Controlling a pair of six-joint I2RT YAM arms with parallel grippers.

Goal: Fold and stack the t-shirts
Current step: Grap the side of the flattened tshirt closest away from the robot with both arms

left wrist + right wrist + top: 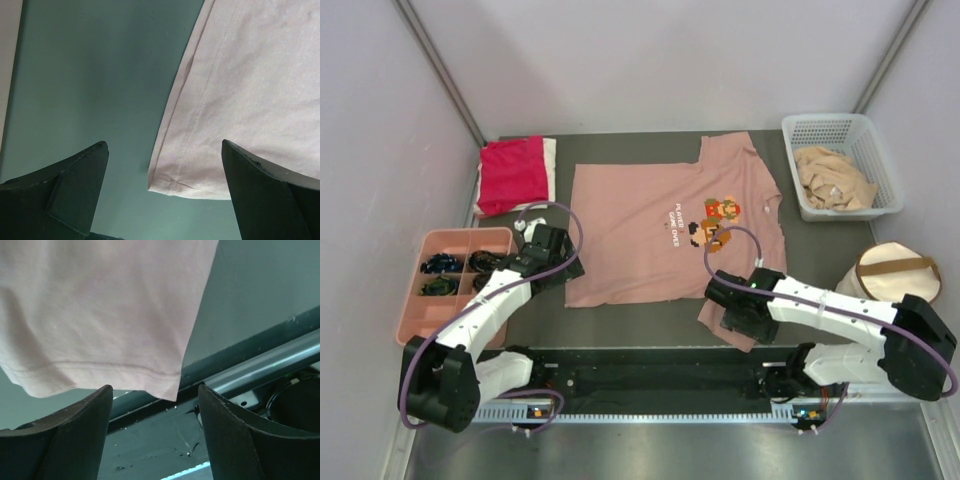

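Note:
A dusty-pink t-shirt (650, 225) with a pixel-art print lies spread flat mid-table. My left gripper (560, 270) is open at its near left hem corner; in the left wrist view that corner (175, 182) lies between my open fingers (75, 175), untouched. My right gripper (732, 318) is open over the near sleeve; in the right wrist view the sleeve (100, 315) has its hem corner just ahead of the open gripper (155, 387). A folded red shirt (513, 172) lies on a white one (551, 165) at the back left. A tan shirt (832, 178) is bunched in a basket.
A white basket (880, 150) stands at the back right. A round cream bag (892, 272) with a brown strap sits at the right. A pink compartment tray (430, 320) with dark items is at the left. A metal rail (260, 365) runs along the near edge.

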